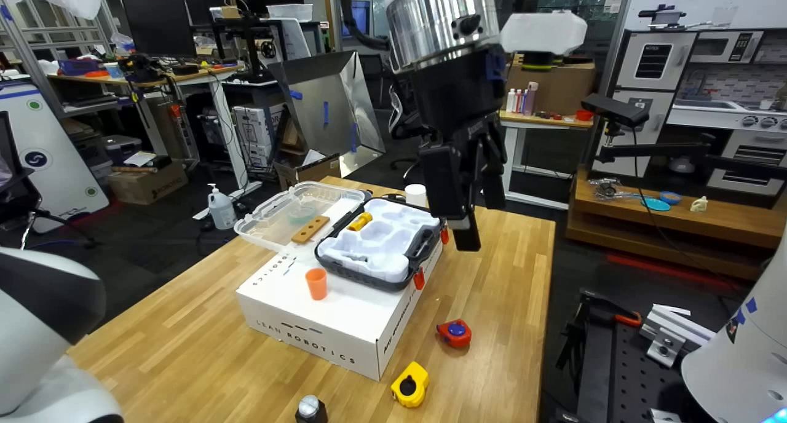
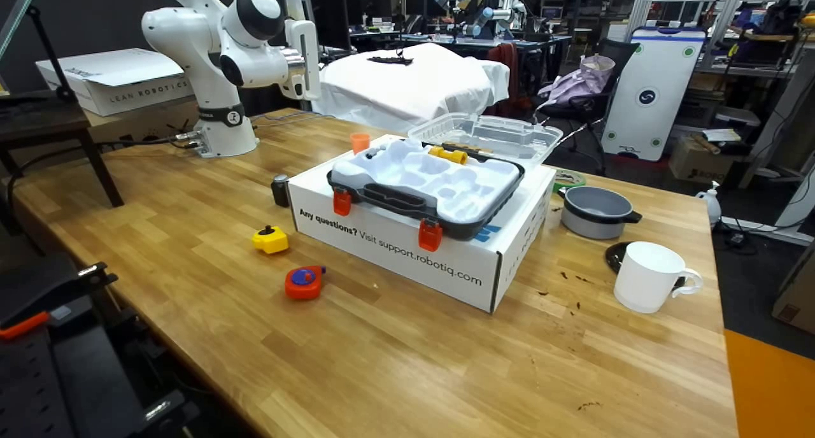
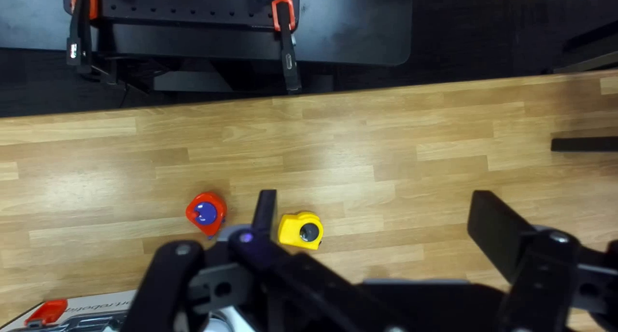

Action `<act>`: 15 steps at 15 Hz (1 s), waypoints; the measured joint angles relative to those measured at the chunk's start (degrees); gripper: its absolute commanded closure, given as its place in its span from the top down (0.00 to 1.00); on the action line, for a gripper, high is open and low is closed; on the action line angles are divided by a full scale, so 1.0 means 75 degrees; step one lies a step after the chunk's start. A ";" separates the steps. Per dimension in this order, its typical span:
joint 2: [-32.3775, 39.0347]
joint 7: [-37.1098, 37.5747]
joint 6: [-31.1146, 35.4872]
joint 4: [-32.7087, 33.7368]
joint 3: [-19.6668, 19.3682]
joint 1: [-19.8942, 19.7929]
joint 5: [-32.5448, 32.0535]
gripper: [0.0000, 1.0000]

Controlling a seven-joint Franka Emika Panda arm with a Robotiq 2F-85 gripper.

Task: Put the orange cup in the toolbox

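Black two-fingered gripper (image 3: 374, 195) stands wide; in an exterior view the small orange plastic cup (image 1: 316, 284) sits on the white cardboard box (image 1: 350, 317), at eight o'clock from the black-rimmed plastic toolbox (image 1: 423, 243).

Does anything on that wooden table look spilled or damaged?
Yes: in an exterior view, dark marks dot the tabletop near the white mug, breaking up the wood grain; stains or scrapes, I can't tell.
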 measured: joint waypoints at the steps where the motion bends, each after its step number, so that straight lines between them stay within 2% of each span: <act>1: 0.0152 -0.0001 0.0029 0.0153 -0.0062 -0.0031 -0.0151 1.00; 4: 0.0984 -0.0002 0.0066 0.1053 -0.0266 -0.0151 -0.0671 1.00; 8: 0.2506 -0.0002 -0.0044 0.2777 -0.0347 -0.0124 -0.0983 1.00; 10: 0.2806 -0.0002 -0.0177 0.3072 -0.0344 -0.0099 -0.0997 1.00; 15: 0.2792 -0.0002 -0.0291 0.3116 -0.0344 -0.0098 -0.1000 1.00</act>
